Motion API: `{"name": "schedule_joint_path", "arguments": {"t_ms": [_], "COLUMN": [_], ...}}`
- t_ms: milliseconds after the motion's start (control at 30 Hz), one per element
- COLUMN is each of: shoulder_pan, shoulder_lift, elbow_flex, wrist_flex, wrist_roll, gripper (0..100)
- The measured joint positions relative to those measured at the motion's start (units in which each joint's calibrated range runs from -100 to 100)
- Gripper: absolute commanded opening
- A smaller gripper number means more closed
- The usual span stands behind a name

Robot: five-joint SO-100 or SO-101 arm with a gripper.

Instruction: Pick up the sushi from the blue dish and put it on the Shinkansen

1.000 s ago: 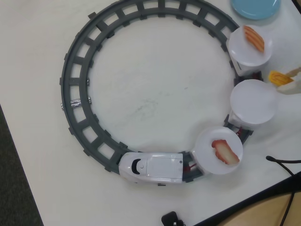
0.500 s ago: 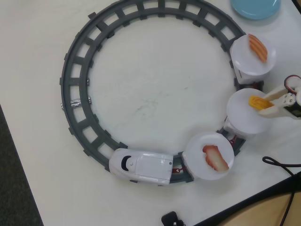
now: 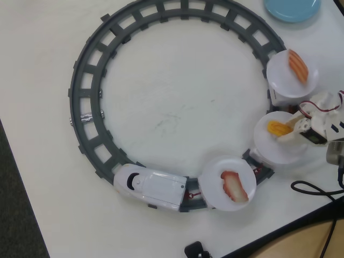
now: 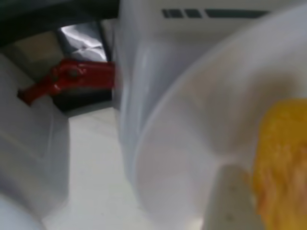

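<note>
The yellow-orange sushi (image 3: 278, 128) is over the round white plate (image 3: 279, 149) of a train car on the right of the track. My gripper (image 3: 284, 131) reaches in from the right and is shut on the sushi's right end. In the wrist view the sushi (image 4: 283, 163) fills the right edge, with one pale finger (image 4: 230, 201) pressed against its left side above the plate (image 4: 192, 143). The other finger is hidden. The blue dish (image 3: 293, 8) is at the top right with nothing on its visible part. The white Shinkansen (image 3: 150, 186) stands at the bottom of the track.
The dark grey circular track (image 3: 86, 80) rings the table's middle. A plate with an orange striped piece (image 3: 297, 65) and a plate with a red-and-white piece (image 3: 235, 185) ride other cars. A red coupling (image 4: 72, 79) joins cars. Black cables (image 3: 317, 189) lie by the table's right edge.
</note>
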Motion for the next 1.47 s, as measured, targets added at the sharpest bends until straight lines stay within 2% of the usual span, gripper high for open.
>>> {"name": "schedule_joint_path", "arguments": {"t_ms": [100, 167, 300, 433, 533, 667, 800, 900, 1067, 1267, 1467], "shoulder_pan": [-1.26, -1.34, -2.44, 0.16, 8.43, 25.29, 47.11, 58.05, 67.43, 78.69, 80.74], "shoulder_lift": [-0.93, -2.61, -9.52, -20.97, -31.58, -46.65, -59.96, -71.58, -72.67, -72.51, -72.51], "elbow_flex": [0.00, 0.09, -3.69, -11.35, -13.42, -9.28, 5.85, 21.88, 43.76, 50.79, 50.88], "wrist_flex": [1.05, 3.24, 8.40, 11.55, 11.81, 11.99, 10.15, 7.44, 2.80, 2.10, 4.11], "wrist_roll": [0.26, -0.37, -3.56, -10.98, -17.10, -23.42, -27.66, -28.39, -28.60, -28.60, -28.60], "gripper": [44, 48, 51, 51, 51, 51, 51, 51, 51, 49, 44]}}
